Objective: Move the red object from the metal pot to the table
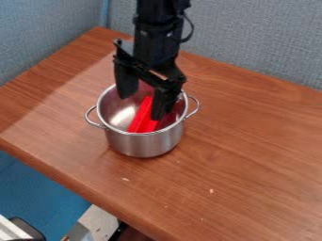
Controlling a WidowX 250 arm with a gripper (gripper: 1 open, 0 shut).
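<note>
Background: blue-grey padded partitions stand behind a wood-grain table, which carries the stainless-steel pot.
Landmark: the two-handled stainless-steel pot, upright on the table.
Red bar: the bright red bar lies inside the pot, leaning along its inner wall, its upper part partly hidden by the black robot arm.
Pincer: the black pincer is spread wide over the pot's mouth, one finger toward the pot's far-left rim, the other by the red bar; no grip is visible.
Step in hand: the approach to the grasp, by all appearances, with the bar yet to leave the pot.
Next move: likely calls for centring the fingers astride the bar, lowering inside the pot's rim, then closing without catching the wall.
</note>
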